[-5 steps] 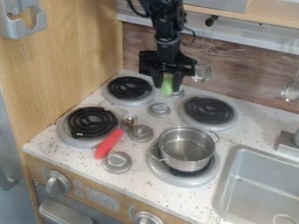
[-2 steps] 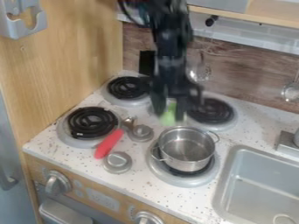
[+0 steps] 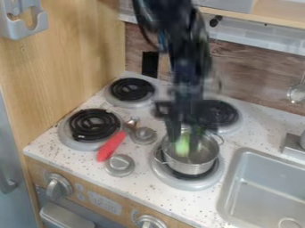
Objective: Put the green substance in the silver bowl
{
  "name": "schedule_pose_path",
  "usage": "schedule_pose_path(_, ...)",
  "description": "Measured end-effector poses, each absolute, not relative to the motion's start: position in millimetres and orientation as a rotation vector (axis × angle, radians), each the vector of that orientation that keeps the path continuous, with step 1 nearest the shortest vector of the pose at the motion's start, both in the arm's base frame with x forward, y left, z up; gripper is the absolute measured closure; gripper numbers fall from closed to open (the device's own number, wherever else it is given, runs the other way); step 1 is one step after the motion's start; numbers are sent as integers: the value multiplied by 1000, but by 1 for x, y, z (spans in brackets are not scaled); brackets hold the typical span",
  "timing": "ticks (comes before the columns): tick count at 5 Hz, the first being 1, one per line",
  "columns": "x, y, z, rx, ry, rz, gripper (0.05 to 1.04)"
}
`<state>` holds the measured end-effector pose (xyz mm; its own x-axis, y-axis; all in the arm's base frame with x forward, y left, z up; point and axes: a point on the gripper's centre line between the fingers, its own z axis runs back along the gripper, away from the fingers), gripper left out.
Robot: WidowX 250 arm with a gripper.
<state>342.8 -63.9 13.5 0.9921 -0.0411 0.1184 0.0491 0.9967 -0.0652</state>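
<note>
Just below centre of the frame, the tool [image 3: 186,133] grasps the green lump [image 3: 183,145] at the mouth of the pot [image 3: 188,168], upright on a burner [image 3: 179,184]; presumably held there for release inside.

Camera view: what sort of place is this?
Looks like a toy kitchen: a speckled countertop with four coil burners, a small metal pot on one of them, and a grey sink basin at the right.
</note>
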Motion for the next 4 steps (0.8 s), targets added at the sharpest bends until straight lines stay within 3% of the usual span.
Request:
schedule_pose_path(2,361,-69,-2,-56,-119,-38,636)
schedule_pose_path(3,367,-69,-3,-53,-126,-31,554)
schedule_pose_path(4,369,-67,1,-40,-118,-38,236)
